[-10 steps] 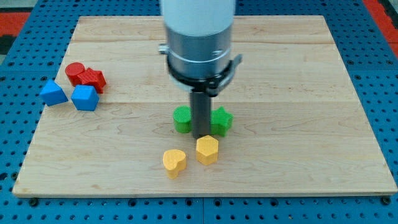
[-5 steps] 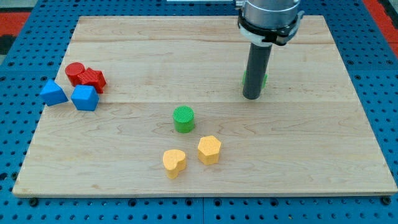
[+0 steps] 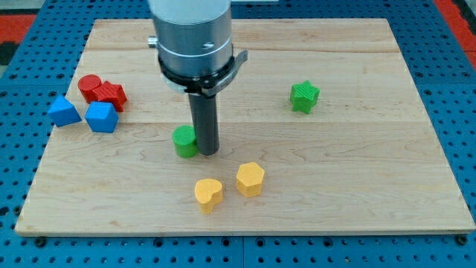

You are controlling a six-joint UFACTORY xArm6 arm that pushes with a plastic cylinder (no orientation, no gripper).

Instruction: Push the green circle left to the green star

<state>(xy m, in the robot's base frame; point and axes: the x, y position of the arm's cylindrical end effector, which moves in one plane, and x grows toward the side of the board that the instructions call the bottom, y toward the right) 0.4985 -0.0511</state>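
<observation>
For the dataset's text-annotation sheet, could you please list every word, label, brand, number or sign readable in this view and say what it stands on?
None: no readable text shows anywhere in the camera view.
The wooden board is bare wood.
The green circle, green star and the other blocks carry no marks.
The arm's grey housing above my tip shows no label.

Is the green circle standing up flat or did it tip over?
Standing flat. The green circle sits on the board with its round top facing up, and my tip is right against its right side.
</observation>
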